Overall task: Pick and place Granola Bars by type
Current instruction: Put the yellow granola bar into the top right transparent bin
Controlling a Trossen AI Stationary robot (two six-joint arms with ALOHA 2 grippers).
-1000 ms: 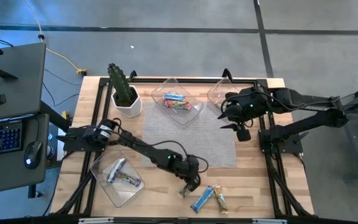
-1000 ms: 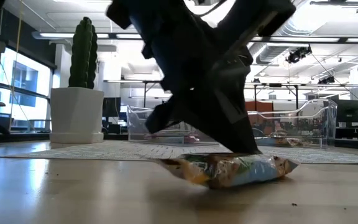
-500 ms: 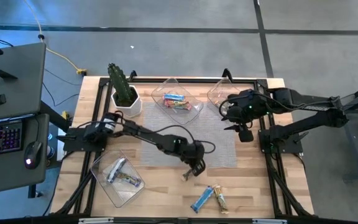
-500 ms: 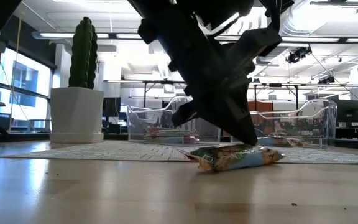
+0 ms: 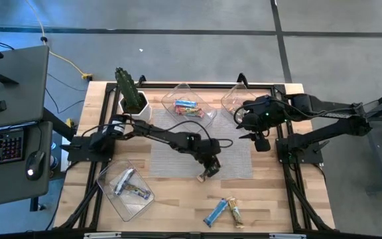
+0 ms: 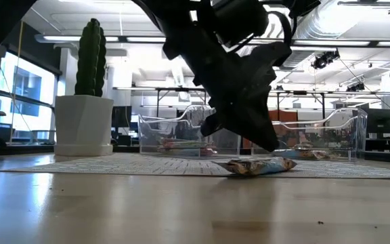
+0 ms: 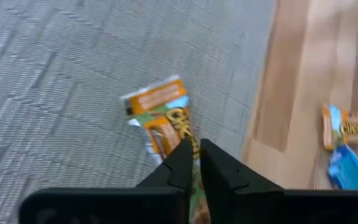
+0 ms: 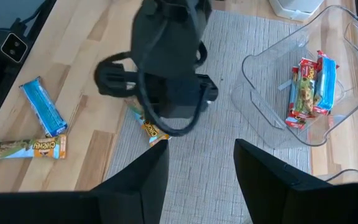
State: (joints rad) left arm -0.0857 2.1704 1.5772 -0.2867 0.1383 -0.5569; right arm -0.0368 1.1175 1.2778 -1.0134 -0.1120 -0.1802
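Note:
My left gripper (image 5: 209, 171) (image 7: 194, 158) stands over the grey mat's near edge, shut on a green-gold granola bar (image 7: 163, 115) (image 6: 259, 165) (image 8: 148, 129). Near the table's near edge, a blue bar (image 5: 215, 212) (image 8: 44, 107) and a tan bar (image 5: 235, 213) (image 8: 23, 149) lie flat on the wood. My right gripper (image 5: 254, 131) (image 8: 197, 180) hovers open over the mat's far right part, near the right-hand tray. Red and blue bars (image 5: 186, 107) (image 8: 309, 84) lie in the middle far tray. Silver bars (image 5: 128, 184) lie in the near left tray. My left gripper pinches the green-gold bar between its two fingers at the end nearest the wrist (image 7: 188, 148). The fingers come down at a slant from above, along the bar's length. The bar lies low and nearly flat, its free end (image 6: 239, 167) on the mat.
A potted cactus (image 5: 131, 93) (image 6: 90, 88) stands at the far left corner. Clear trays sit at the far middle (image 5: 207, 119), far right (image 5: 231, 99) and near left (image 5: 111, 199). The grey mat (image 5: 178, 159) covers the table's middle, with bare wood around it.
My left gripper has moved from the bare wood near the table's near edge toward the far edge, staying shut. The green-gold bar has slid with it off the wood onto the mat's near edge. My right gripper has kept still.

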